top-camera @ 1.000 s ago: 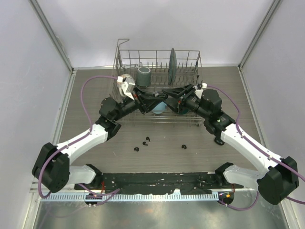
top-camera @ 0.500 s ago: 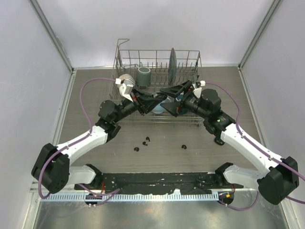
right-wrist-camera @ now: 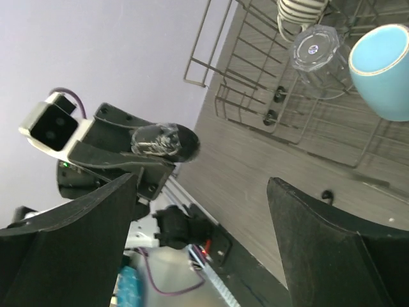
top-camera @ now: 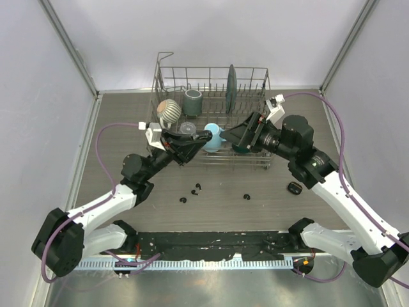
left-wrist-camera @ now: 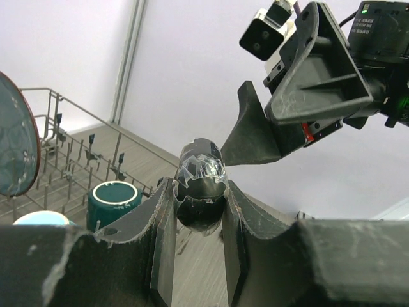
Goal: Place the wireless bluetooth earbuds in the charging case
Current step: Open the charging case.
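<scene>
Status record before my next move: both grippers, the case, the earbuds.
left gripper: shut on the charging case, raised above the table
right gripper: open, empty, facing the case
earbuds: four, loose on the table in front of the dish rack
inserted: none yet

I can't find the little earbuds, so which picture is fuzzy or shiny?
Left wrist view: white glare on the clear wrap of the black rounded thing; the left gripper up close looks fuzzy. Right wrist view: bottom-left corner blurry. Top view: sharp, evenly lit; the earbuds are tiny specks.
</scene>
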Available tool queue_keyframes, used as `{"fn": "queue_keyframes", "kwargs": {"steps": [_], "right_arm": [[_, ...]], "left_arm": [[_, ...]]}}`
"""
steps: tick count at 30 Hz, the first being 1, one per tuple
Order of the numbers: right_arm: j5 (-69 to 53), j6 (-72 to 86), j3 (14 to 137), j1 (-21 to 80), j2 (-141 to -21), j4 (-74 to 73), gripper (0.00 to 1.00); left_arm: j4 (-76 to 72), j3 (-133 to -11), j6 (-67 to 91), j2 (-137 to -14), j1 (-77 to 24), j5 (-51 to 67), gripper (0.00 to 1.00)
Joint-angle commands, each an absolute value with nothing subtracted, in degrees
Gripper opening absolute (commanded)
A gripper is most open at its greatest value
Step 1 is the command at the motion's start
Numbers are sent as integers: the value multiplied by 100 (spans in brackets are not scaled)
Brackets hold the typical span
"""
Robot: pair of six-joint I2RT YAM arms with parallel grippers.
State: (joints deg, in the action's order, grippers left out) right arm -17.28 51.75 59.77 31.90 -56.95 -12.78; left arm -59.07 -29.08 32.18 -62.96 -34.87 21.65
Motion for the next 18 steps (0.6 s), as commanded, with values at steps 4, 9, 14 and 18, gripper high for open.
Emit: {"fn": "queue_keyframes", "kwargs": {"steps": [4,9,14,18], "right_arm": [[-2101,3700,6442,3392,-5774,-1845,88],[-2092,3735,6522,3533,-5933,-1679,88],[-2198,3920,6513,3560,-6020,-1398,88],[-2066,3981,6565,3560,-6152,-1415,86]], "left_arm": [[-6925,-2900,3700,-6381,-3507,2285,0],[-6935,-3032,3788,-6521,-3516,2628,0],[-6900,-3102,3797,-6565,-3507,2830,0],[-6873,-3199,3832,-6583,-3507,3067,0]]}}
